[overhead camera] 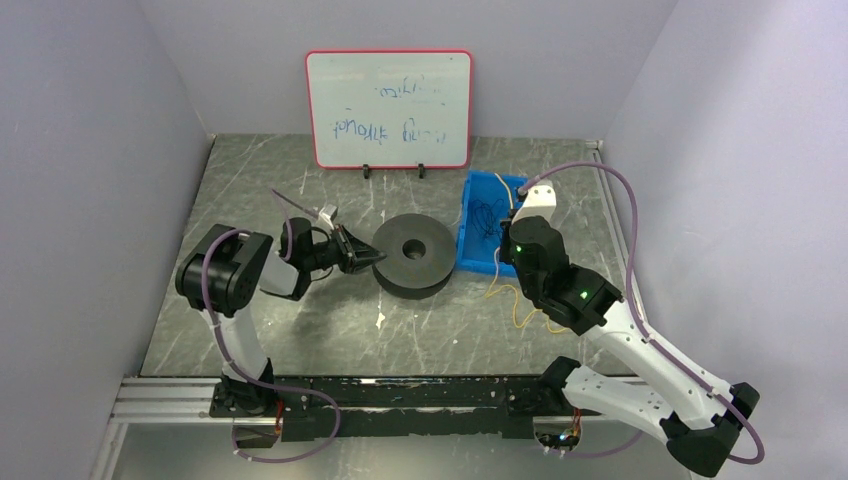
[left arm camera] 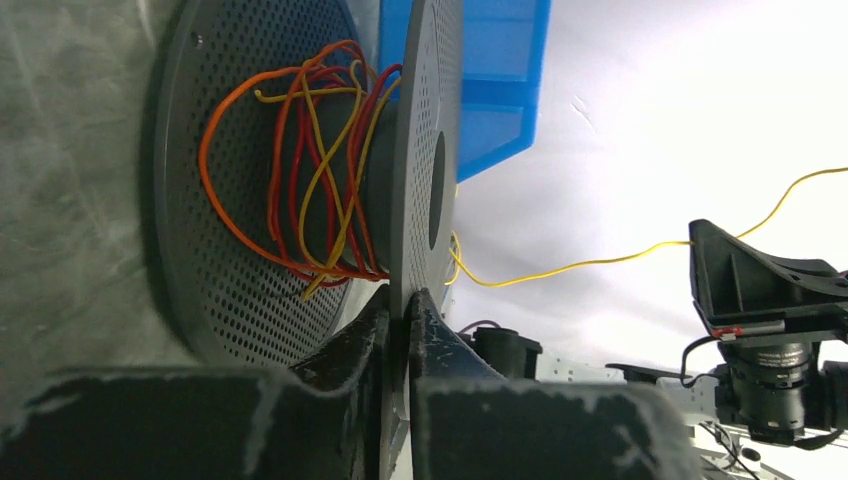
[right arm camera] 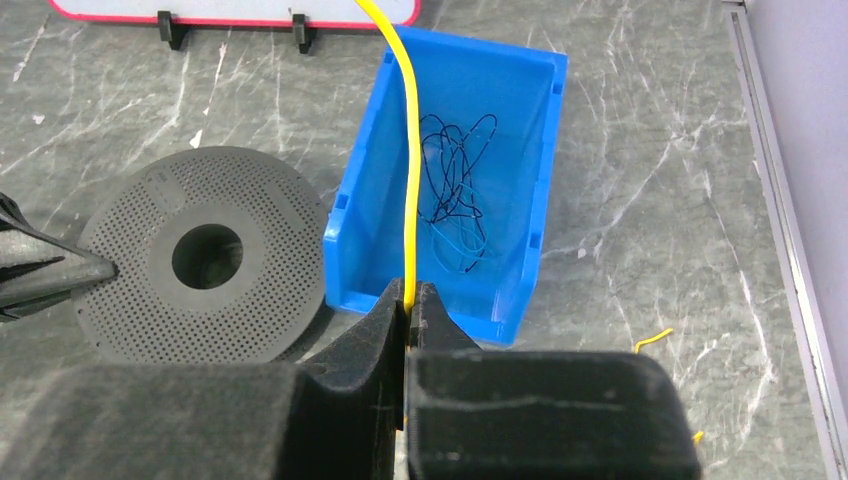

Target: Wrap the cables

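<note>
A dark grey perforated spool (overhead camera: 412, 257) lies flat on the table. In the left wrist view, red, orange and yellow cables (left arm camera: 310, 180) are wound loosely round its hub. My left gripper (overhead camera: 378, 258) is shut on the rim of the spool's upper flange (left arm camera: 430, 120), as the left wrist view (left arm camera: 402, 300) shows. My right gripper (overhead camera: 500, 258) is shut on a thin yellow cable (right arm camera: 408, 150) just in front of the blue bin, seen in the right wrist view (right arm camera: 411, 295). That cable (left arm camera: 600, 262) hangs down from the right gripper, and loose loops of it lie on the table (overhead camera: 520, 305).
A blue bin (right arm camera: 350, 200) right of the spool holds a tangle of thin dark wire (right arm camera: 455, 190). A whiteboard (overhead camera: 390, 108) stands at the back. A loose yellow wire end (right arm camera: 655, 340) lies on the table to the right. A metal rail runs along the right edge.
</note>
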Action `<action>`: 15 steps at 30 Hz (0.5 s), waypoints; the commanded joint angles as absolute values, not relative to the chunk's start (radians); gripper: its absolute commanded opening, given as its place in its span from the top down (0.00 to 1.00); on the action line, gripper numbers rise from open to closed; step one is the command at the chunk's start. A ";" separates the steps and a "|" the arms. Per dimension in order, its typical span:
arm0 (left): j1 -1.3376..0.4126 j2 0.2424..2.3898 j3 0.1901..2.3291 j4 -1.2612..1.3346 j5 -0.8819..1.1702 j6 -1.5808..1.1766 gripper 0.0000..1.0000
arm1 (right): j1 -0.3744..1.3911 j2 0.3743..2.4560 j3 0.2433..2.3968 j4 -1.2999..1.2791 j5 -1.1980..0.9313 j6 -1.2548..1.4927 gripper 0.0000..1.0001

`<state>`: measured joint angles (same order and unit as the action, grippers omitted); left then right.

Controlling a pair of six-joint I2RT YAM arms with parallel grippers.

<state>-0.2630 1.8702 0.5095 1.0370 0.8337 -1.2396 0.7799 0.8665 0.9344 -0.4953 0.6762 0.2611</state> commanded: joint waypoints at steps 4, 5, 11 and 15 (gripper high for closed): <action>-0.257 1.769 0.527 1.041 0.848 -1.203 0.93 | 0.771 0.854 0.924 -0.488 0.669 0.262 1.00; -0.258 1.749 0.530 1.030 0.845 -1.199 0.93 | 0.772 0.855 0.924 -0.488 0.668 0.264 1.00; -0.262 1.638 0.580 0.783 0.804 -1.086 0.93 | 0.771 0.850 0.930 -0.490 0.670 0.262 1.00; -0.278 1.557 0.621 0.605 0.751 -0.999 0.93 | 0.770 0.846 0.933 -0.495 0.669 0.265 1.00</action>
